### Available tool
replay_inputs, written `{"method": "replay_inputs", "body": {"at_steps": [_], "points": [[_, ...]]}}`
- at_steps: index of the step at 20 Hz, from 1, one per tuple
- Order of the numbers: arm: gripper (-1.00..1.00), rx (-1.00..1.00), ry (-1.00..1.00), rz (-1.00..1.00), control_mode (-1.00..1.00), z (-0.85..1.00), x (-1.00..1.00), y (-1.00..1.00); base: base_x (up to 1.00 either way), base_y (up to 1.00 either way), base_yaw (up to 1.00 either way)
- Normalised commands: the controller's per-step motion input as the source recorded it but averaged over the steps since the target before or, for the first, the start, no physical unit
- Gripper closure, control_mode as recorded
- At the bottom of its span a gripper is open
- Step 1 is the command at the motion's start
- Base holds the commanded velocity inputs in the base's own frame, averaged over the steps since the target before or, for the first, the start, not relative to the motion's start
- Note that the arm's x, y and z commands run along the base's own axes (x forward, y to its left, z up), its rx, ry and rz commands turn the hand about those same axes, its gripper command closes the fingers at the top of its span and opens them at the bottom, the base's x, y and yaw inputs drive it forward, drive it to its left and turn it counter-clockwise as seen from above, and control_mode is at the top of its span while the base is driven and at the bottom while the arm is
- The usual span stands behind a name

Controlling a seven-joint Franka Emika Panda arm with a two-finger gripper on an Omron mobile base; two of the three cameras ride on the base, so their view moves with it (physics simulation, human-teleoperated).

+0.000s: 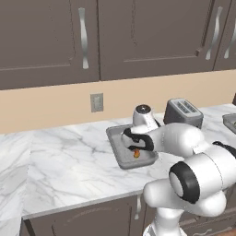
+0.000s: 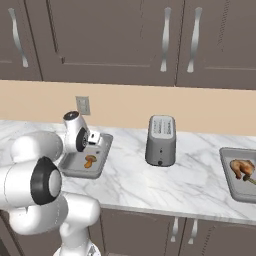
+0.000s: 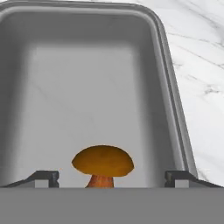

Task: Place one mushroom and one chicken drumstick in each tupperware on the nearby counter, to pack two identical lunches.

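Tool [image 3: 112, 177] tips stand wide apart, one on each side of the mushroom [image 3: 103, 165], and they pinch nothing. That mushroom sits on the floor of the left tray [image 3: 173, 94], near the tool, with its round orange-brown cap on top and a short stem under it.

I think the mushroom is very light and a bit soft. A hard squeeze could squash it or snap the stem. The cap is round and smooth, so it could slip out sideways. A good place to hold it looks like the sides of the cap, with a gentle pinch. It may also roll if bumped, since it is small and round.

Far to the right, in the right base view, a second tray [image 2: 226, 175] lies on the table [image 2: 150, 180]. It holds a brown drumstick [image 2: 241, 168]. Something small lies just beside it, but I cannot tell what it is.

Now the count. I can see two trays and one mushroom for sure. I can see one drumstick for sure. The left tray has a mushroom and no drumstick in sight. So that lunch is not full yet.

Between the two trays stands one toaster [image 2: 161, 141]. One wall socket [image 2: 83, 105] sits on the tan wall behind the left tray. Brown cupboards [image 2: 125, 40] hang above.
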Motion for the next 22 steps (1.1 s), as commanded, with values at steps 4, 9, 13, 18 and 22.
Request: {"method": "replay_inputs", "body": {"at_steps": [4, 9, 13, 18, 22], "points": [[-1.00, 0.00, -0.01, -0.03, -1.00, 0.81, -0.47, 0.00, 0.00, 0.00, 0.00], [-1.00, -0.01, 0.01, -0.05, -1.00, 0.05, -0.57, -0.17, 0.00, 0.00, 0.00], [-1.00, 0.00, -0.08, 0.00, -1.00, 0.04, -0.81, -0.53, 0.00, 0.00, 0.00], [-1.00, 0.02, -0.23, 0.08, -1.00, 0.18, -0.91, -0.53, 0.00, 0.00, 0.00], [-1.00, 0.03, -0.34, 0.18, -1.00, 0.09, -0.94, -0.29, 0.00, 0.00, 0.00]]}}
